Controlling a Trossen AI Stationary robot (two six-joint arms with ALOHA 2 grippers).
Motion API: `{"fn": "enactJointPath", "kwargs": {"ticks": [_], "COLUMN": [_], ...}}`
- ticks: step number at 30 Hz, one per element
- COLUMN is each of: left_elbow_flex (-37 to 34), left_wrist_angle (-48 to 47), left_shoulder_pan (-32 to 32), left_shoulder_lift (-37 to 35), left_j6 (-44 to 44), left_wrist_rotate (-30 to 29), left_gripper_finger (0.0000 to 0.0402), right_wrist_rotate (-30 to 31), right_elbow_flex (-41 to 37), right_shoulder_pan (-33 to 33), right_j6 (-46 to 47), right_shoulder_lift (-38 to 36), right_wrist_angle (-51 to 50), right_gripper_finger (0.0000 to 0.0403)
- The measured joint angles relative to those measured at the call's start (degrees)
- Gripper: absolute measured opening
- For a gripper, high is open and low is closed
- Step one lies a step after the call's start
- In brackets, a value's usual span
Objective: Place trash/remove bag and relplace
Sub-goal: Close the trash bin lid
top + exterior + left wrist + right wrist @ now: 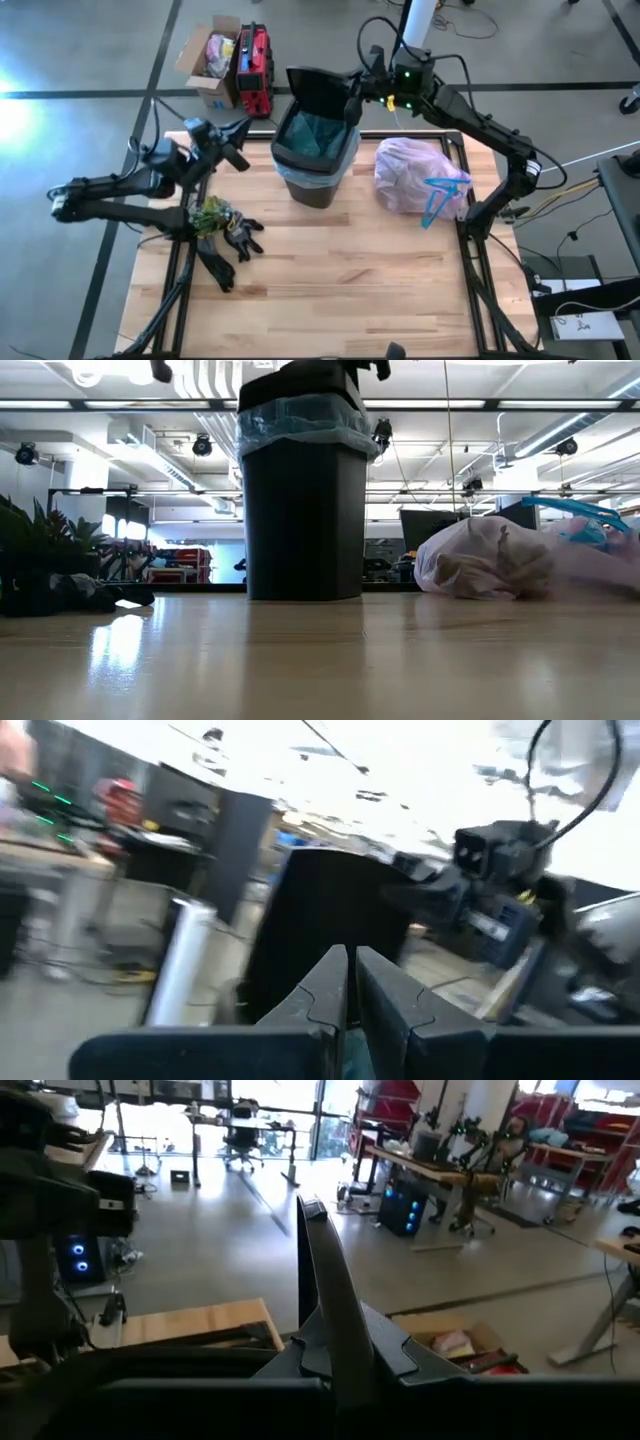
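Note:
A black bin [315, 160] stands at the table's far middle, lined with a light blue bag [312, 138]. Its lid [318, 88] is raised at the far side. My right gripper [352, 106] is shut on the lid. The pink-lavender bag [412, 172] lies full on its side on the table, right of the bin, its blue drawstrings [436, 196] loose. Brownish trash [468, 572] shows through its wall. My left gripper [240, 130] hovers shut to the left of the bin and holds nothing. My right gripper pinches the raised lid's right-hand edge [322, 1270] between its two fingers [395, 1355]. It comes in about level from the table's right. The lid stands upright and edge-on between the fingers, above the bin's far rim.
A small green plant [210, 213] and black gloves [232, 245] lie at the table's left. Beyond the far edge, on the floor, stand an open cardboard box [212, 55] and a red case [254, 68]. The near half of the table top [330, 290] is bare wood.

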Motion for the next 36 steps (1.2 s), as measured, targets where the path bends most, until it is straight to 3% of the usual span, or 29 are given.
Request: {"fn": "enactJointPath", "kwargs": {"ticks": [5, 8, 13, 18, 28, 32, 36], "left_elbow_flex": [0.0, 0.0, 0.0, 0.0, 0.0, 0.0, 0.0], "left_wrist_angle": [-0.7, -0.7, -0.8, -0.9, -0.9, -1.1, -3.9], "left_shoulder_pan": [12.7, 18.5, 24.7, 26.8, 26.8, 26.8, 26.8], "left_shoulder_lift": [1.8, 3.5, 7.0, 11.8, 16.9, 16.4, 16.0], "left_j6": [-8.3, -10.2, -9.4, -5.6, -5.3, -4.0, -2.1], "left_wrist_rotate": [22.3, 27.6, 31.7, 31.8, 35.3, 35.6, 35.8], "left_gripper_finger": [0.0011, 0.0011, 0.0011, 0.0011, 0.0011, 0.0011, 0.0011], "right_wrist_rotate": [2.0, 2.9, 3.1, 3.1, 3.3, 0.5, -3.5], "right_elbow_flex": [-2.1, -3.4, -4.7, -4.9, -0.9, -3.7, -12.9], "right_shoulder_pan": [0.4, 0.3, 0.5, 0.4, 0.0, 0.1, 0.1], "right_j6": [-0.1, -1.3, -2.0, -1.5, -0.2, 1.0, 2.5], "right_shoulder_lift": [-0.1, -0.1, -0.2, -0.8, -4.0, -4.8, -4.6], "right_wrist_angle": [0.8, 1.6, 1.8, -0.6, -16.8, -15.4, -3.8], "right_gripper_finger": [0.0000, 0.0000, 0.0000, 0.0014, 0.0197, 0.0249, 0.0270]}}
